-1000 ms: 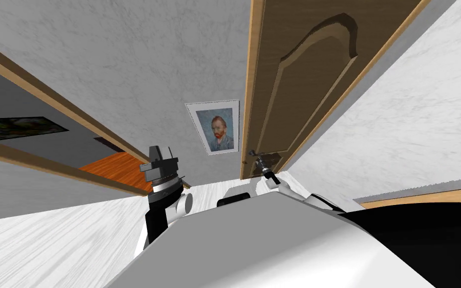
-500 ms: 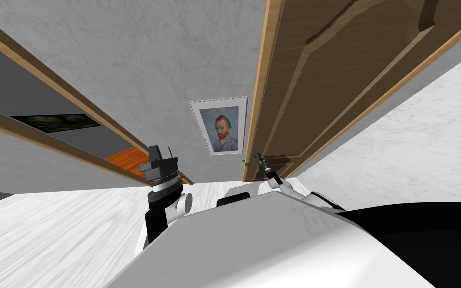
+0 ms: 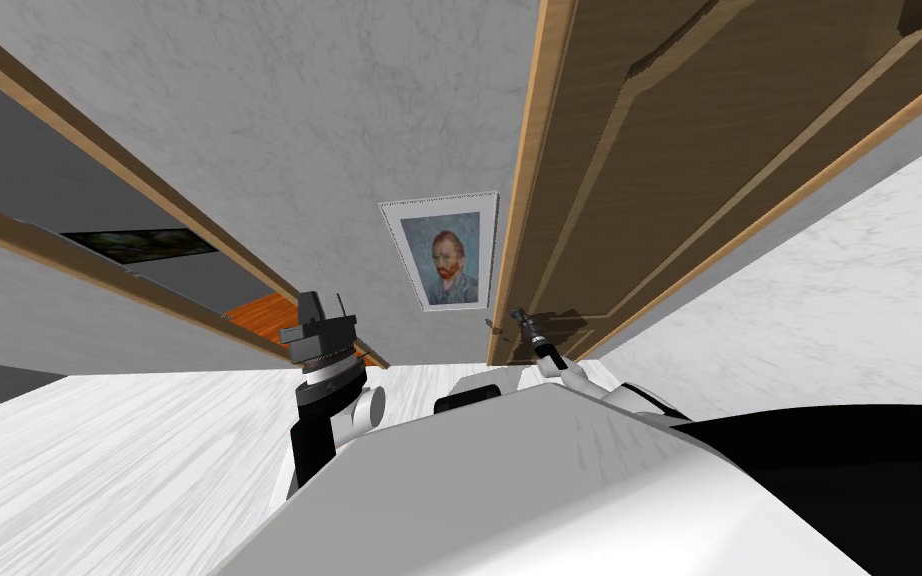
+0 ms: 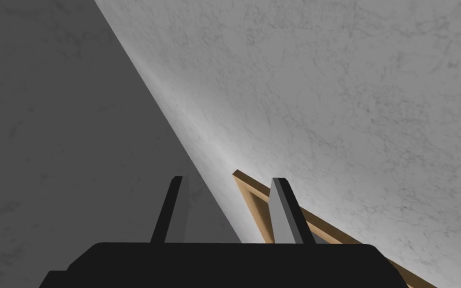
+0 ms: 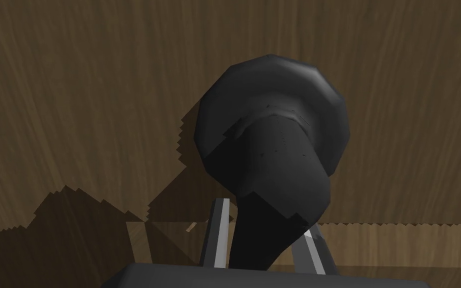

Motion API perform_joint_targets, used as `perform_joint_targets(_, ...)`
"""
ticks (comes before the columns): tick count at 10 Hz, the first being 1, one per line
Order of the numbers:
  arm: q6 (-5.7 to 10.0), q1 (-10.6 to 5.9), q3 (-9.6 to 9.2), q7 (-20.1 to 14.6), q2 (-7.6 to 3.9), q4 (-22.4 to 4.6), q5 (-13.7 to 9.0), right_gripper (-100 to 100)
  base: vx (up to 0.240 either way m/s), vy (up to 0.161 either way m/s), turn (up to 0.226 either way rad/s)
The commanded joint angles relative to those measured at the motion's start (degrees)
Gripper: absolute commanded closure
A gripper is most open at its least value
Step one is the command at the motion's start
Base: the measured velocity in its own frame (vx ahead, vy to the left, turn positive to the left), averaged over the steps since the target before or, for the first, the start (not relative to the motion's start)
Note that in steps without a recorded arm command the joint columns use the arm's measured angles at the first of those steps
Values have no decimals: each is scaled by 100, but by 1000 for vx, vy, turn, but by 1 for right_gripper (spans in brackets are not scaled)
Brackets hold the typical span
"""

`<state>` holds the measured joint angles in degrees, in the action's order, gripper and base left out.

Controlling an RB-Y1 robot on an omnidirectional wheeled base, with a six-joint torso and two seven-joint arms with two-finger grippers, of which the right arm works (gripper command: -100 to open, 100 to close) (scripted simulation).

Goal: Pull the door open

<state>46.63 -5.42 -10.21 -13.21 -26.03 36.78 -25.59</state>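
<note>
Brown wooden door (image 3: 669,140) stands ahead on the robot's right, with its dark handle (image 5: 274,160) low on the panel, near the edge by the pale frame. Right gripper (image 5: 267,220) pinches the handle's lever, one finger on each side; the handle's round base sits against the wood beyond. Left gripper (image 3: 321,312) is held up on the left, well apart from the door, fingers (image 4: 282,210) spread with nothing between them. Framed portrait (image 3: 441,255) hangs on the grey wall just beside the door.
</note>
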Motion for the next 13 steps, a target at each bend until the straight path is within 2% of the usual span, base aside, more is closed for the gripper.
perform_joint_targets(1, 7, -5, -1, 6, -3, 8, 4, 100, 0, 0, 0)
perform_joint_targets(4, 7, -5, -1, 6, -3, 8, 4, 100, 0, 0, 0)
perform_joint_targets(5, 56, 60, -111, -96, -93, 49, 13, 100, -115, -15, 100)
perform_joint_targets(6, 74, 79, -146, -127, -122, 63, 17, 100, -160, -31, 81)
perform_joint_targets(9, 206, 219, -402, -347, -331, 169, 47, 100, -187, -42, 88)
perform_joint_targets(13, 379, 403, -738, -637, -606, 308, 86, 100, -221, -83, 102)
